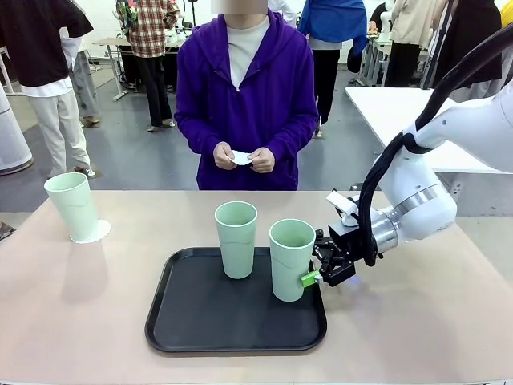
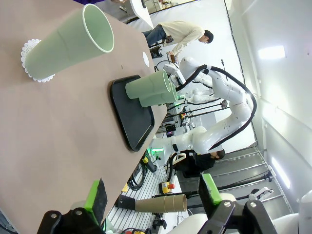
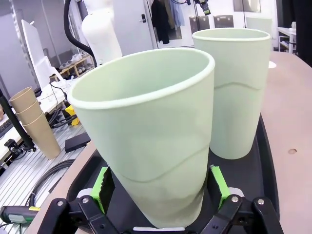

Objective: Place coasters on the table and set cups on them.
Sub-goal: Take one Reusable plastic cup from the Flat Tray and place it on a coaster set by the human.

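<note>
One mint-green cup (image 1: pixel 72 204) stands on a lacy white coaster (image 1: pixel 92 233) at the table's (image 1: pixel 417 321) far left; the left wrist view has that cup (image 2: pixel 68 44) on its coaster (image 2: pixel 30 48) too. Two more cups (image 1: pixel 236 238) (image 1: pixel 291 258) stand on the black tray (image 1: pixel 200 321). My right gripper (image 1: pixel 307 273) is open, with its jaws on either side of the right cup's lower part (image 3: pixel 151 141) and its green pads (image 3: pixel 218 181) close to the wall. Over the table's near edge, my left gripper (image 2: pixel 153 195) hangs open and holds nothing. The person holds a coaster (image 1: pixel 240 157) in both hands.
The second tray cup (image 3: pixel 236 87) stands just behind the one between my fingers. A white table (image 1: pixel 401 112) is at the back right. A white coaster lies right of the tray, and bare tabletop between the tray (image 2: pixel 131 114) and the left cup. Other people stand far behind.
</note>
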Tool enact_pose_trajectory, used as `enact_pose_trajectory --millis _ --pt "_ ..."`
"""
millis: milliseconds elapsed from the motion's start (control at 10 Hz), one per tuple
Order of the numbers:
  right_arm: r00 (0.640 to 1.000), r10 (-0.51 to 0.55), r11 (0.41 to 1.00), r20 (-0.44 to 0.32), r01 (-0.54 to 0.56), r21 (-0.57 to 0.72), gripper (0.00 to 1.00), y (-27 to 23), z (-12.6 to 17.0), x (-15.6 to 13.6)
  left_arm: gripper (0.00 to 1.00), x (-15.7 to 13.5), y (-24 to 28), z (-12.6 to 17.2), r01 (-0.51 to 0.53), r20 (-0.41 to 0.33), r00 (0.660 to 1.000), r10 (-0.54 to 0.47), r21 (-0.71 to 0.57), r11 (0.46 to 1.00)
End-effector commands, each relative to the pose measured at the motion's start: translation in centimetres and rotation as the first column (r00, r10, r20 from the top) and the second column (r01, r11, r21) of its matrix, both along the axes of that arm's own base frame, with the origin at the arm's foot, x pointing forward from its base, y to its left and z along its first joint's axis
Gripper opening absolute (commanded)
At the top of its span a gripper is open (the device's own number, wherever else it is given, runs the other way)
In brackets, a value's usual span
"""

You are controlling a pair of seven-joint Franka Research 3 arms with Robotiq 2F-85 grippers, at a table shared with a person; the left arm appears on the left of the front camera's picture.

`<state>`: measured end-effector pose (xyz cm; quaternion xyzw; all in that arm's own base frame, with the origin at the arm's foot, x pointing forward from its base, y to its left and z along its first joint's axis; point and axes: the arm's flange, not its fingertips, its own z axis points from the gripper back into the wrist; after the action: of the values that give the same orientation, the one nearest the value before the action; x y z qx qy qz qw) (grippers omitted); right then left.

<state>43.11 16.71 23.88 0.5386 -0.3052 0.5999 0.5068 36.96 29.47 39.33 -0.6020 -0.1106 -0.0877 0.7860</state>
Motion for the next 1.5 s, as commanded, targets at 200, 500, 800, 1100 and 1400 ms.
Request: enact_pose_trajectory --millis 200,500,800,1100,1400 --pt "1.000 0.018 0.999 0.022 -0.019 0.044 1.00 1.1 -0.4 0.4 1.00 -0.1 0.1 0.2 -0.004 -0.004 1.000 0.004 0.009 1.000" --pt "0.999 0.036 0.998 0.018 -0.037 0.054 1.00 1.9 -0.3 0.4 1.00 -0.1 0.1 0.2 -0.004 -0.004 1.000 0.004 0.009 1.000" --pt "0.999 0.044 0.997 0.023 -0.046 0.062 1.00 2.7 -0.4 0.5 1.00 -0.1 0.1 0.2 -0.004 -0.004 1.000 0.004 0.009 1.000" --pt "0.998 0.043 0.997 0.042 -0.045 0.059 0.56 3.0 -0.4 0.7 1.00 -0.1 0.1 0.2 -0.004 -0.004 1.000 0.004 0.009 1.000" --pt "0.997 0.048 0.997 0.054 -0.052 0.065 0.00 2.8 0.2 0.4 1.00 -0.1 0.1 0.2 -0.004 -0.004 1.000 0.004 0.009 1.000"
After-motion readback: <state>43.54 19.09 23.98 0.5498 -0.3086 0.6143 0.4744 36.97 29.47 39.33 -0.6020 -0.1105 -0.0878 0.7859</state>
